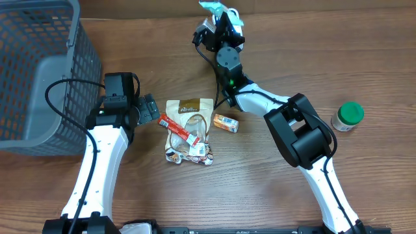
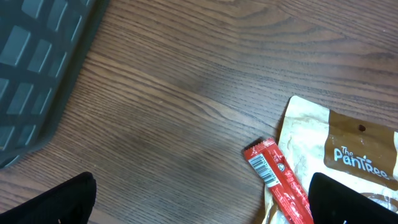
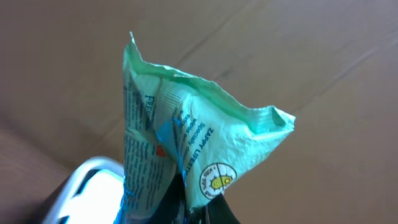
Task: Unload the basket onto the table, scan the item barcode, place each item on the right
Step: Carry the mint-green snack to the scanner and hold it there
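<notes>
Overhead: one green packet (image 1: 213, 8) in right end effector (image 1: 224, 19), left end effector (image 1: 154, 109) wide beside one pouch (image 1: 190, 106).

Stick (image 1: 177, 127) lies on the pouch (image 1: 192, 106); basket (image 1: 83, 71) far left, box (image 1: 226, 122) and jar (image 1: 348, 117) right.

A robotics test bench dressed as a shop checkout: a brown snack pouch (image 1: 188, 107) lies on a wood-grain table (image 1: 364, 58), a grey mesh shopping basket (image 1: 39, 71) well to its left, a green-lidded jar (image 1: 348, 117) far right, robot arms (image 1: 97, 169) flanking it.
</notes>
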